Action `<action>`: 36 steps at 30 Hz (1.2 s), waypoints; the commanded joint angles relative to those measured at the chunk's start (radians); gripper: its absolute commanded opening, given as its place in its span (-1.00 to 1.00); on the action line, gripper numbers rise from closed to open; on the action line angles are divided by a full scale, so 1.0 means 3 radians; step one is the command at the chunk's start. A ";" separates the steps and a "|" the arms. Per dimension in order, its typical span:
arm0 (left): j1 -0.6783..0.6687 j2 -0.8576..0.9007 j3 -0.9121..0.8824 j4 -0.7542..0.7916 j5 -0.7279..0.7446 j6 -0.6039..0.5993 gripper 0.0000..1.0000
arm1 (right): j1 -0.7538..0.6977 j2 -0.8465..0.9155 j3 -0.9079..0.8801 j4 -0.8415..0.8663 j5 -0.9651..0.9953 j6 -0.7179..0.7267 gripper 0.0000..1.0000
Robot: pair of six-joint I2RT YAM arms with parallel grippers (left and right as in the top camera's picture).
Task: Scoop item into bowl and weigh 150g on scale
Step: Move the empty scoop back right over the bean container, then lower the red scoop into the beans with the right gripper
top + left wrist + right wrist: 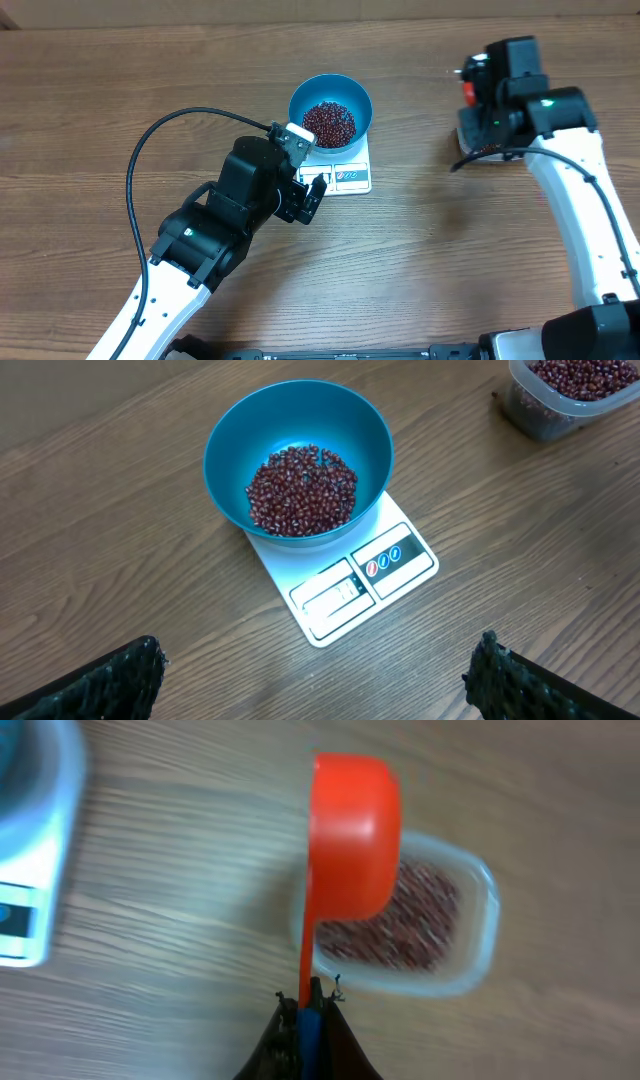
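On the wooden table [120, 90], the bowl [300, 420] sat on the scale [350, 585], with the beans [301, 490] heaped inside. The left gripper [312, 197] hovered just beside the scale's front edge, fingers spread wide and holding nothing. Well apart, the right gripper [308, 1010] was clamped on the handle of an orange scoop [350, 830], whose cup hung over a clear tub [470, 920] of beans.
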State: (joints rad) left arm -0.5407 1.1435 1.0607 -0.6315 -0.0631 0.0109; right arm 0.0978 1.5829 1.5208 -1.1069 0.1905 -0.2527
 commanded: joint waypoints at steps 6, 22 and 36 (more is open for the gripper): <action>0.0013 0.0006 -0.0011 0.0003 0.0005 0.0065 0.99 | -0.0525 -0.0052 0.0041 -0.0034 -0.0100 0.0159 -0.93; 0.0013 0.0006 -0.0011 0.0003 0.0005 0.0065 0.99 | -0.0643 0.0014 -0.0429 0.0281 -0.0193 0.0158 -0.92; 0.0013 0.0006 -0.0011 0.0003 0.0005 0.0065 0.99 | -0.0643 0.0017 -0.0429 0.0322 -0.0206 0.0158 -0.93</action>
State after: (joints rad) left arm -0.5407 1.1435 1.0607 -0.6315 -0.0631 0.0113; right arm -0.0929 1.5833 1.3968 -1.0172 0.1341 -0.2100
